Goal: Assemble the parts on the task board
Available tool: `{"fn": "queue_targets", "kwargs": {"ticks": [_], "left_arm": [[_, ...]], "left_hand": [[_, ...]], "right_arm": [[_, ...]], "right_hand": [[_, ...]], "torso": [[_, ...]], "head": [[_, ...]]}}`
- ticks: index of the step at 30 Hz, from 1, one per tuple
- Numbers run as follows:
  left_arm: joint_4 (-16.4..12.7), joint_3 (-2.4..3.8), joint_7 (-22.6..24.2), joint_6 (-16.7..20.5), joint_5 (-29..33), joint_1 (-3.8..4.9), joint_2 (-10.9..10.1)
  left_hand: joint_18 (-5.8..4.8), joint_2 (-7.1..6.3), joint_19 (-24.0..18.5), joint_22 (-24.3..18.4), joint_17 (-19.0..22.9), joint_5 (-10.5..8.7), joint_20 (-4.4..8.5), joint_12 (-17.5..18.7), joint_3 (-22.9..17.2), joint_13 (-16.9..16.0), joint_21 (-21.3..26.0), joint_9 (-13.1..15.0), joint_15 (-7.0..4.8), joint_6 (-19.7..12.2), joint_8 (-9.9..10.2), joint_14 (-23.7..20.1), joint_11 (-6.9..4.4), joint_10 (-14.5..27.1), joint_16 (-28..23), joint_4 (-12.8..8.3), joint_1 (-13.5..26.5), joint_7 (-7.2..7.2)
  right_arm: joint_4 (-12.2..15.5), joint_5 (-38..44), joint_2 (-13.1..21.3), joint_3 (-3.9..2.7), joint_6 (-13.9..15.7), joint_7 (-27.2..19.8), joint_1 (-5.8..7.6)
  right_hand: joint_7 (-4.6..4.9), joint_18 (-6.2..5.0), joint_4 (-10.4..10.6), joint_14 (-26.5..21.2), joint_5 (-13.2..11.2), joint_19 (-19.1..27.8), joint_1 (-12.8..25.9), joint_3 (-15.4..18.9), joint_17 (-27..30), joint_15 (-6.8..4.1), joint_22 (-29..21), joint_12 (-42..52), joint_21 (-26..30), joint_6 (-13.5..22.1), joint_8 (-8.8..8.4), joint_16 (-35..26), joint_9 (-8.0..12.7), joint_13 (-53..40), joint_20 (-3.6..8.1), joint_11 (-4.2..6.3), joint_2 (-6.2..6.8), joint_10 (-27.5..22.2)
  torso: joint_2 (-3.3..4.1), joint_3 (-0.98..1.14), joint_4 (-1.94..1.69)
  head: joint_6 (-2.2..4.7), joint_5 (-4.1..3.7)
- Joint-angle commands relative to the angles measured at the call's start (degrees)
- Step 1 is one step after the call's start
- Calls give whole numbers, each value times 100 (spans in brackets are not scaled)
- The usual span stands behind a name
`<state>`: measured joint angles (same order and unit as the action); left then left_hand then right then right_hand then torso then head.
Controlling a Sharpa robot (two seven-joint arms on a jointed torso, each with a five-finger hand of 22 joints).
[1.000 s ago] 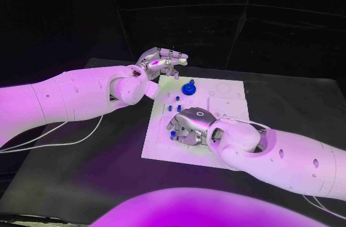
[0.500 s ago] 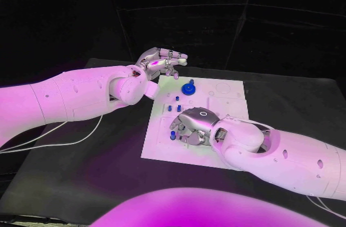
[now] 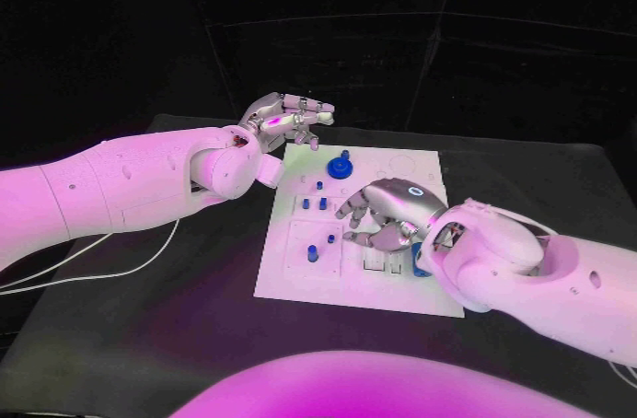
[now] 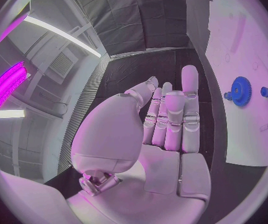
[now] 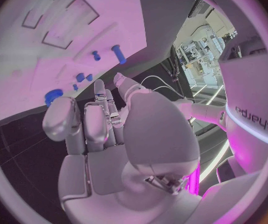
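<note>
Hovering over task board (image 3: 295,269) — right hand (image 3: 381,217), empty

Task board (image 3: 299,275): middle right portion hidden beneath right hand (image 3: 385,217); recesses there not discernible. Blue part (image 3: 420,258): mostly covered by right wrist, shape unclear. Small blue parts (image 3: 313,203): too small to identify. Board in left wrist view (image 4: 245,45): cut off by circle rim

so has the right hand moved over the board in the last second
Yes. The right hand has shifted toward the right side of the task board, away from its left edge, uncovering the blue parts there.
</note>
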<state>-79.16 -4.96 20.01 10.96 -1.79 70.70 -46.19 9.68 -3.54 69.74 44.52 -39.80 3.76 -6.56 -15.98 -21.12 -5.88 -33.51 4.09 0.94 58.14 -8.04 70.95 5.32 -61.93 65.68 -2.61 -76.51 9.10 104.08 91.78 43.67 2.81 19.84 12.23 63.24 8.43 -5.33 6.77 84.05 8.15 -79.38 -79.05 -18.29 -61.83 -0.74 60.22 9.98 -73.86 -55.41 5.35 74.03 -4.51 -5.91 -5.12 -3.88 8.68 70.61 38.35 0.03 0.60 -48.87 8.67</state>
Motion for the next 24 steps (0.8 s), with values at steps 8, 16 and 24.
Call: {"fn": "queue_targets", "kwargs": {"ticks": [8,16,24], "left_arm": [[-60,3,14,-43,17,11,-35],[-100,1,16,-47,17,11,-60],[-135,-1,20,-47,17,11,-94]], "left_hand": [[79,16,-37,-10,18,-20,3,-36,17,-8,32,-8,-15,2,-39,-47,6,31,-22,6,19,6],[79,17,-36,-11,22,-20,3,-38,17,-8,34,-8,-15,2,-40,-49,6,32,-24,5,18,6],[79,17,-36,-11,22,-20,3,-38,17,-8,34,-8,-15,2,-40,-49,6,32,-24,5,18,6]], "right_arm": [[225,-1565,1082,-70,65,1067,242],[465,-1170,1588,-55,-211,2028,121],[531,-926,1675,-38,-269,2341,-146]], "right_hand": [[-361,141,386,298,858,-407,627,958,-855,-273,977,3174,-596,-747,563,593,-308,-3095,295,359,-87,1034],[-353,174,762,340,863,-438,774,1899,-1310,-307,1147,5914,-692,-461,915,876,-796,-6204,269,358,-294,965],[-331,176,939,340,783,-436,789,2220,-1349,-281,1165,5994,-700,-288,999,901,-958,-6387,248,335,-306,924]], "torso": [[-24,-46,62],[-24,-41,100],[-19,-30,87]], "head": [[157,-490],[183,-810],[209,-921]]}}
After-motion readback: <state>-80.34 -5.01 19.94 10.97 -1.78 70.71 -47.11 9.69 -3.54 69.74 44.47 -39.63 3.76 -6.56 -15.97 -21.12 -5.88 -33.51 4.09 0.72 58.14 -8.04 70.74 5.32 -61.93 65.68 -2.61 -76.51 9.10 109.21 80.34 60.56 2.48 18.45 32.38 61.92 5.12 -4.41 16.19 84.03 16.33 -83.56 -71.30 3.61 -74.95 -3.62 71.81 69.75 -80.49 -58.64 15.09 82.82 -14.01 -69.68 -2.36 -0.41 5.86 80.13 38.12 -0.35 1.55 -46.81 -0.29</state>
